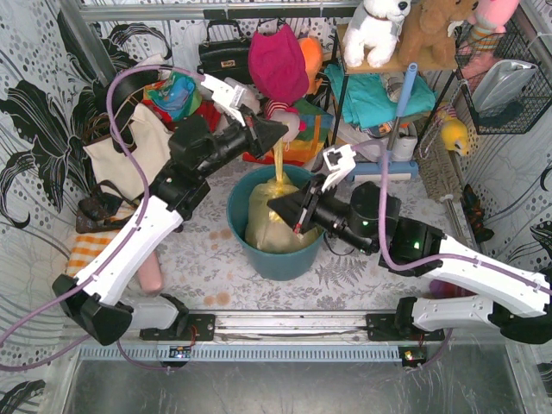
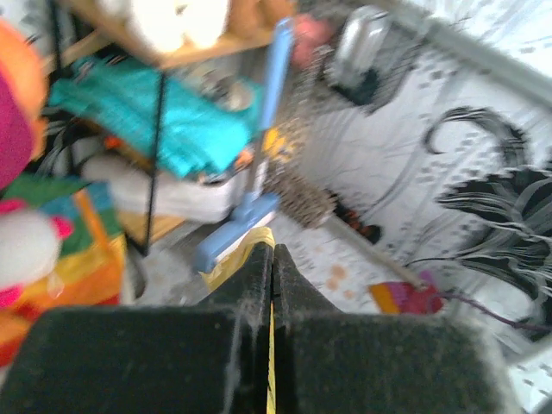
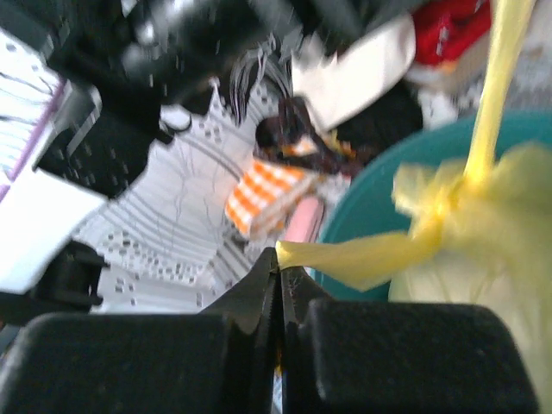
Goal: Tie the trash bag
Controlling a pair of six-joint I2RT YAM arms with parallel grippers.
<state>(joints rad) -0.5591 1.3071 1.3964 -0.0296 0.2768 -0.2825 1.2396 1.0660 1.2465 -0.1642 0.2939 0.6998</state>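
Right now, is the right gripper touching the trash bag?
Touching. Right wrist view: right gripper is shut on a yellow strand of the trash bag.

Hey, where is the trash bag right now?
In the top view the trash bag sits inside the teal bin at table centre, its ends pinched by the left gripper above and the right gripper beside it.

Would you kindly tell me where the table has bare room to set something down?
Bare cloth lies between the teal bin, the left arm and the near rail; a smaller patch between bin, right arm and rail. Behind the bin, a tote bag, handbag and shelf crowd the back; the trash bag fills the bin.
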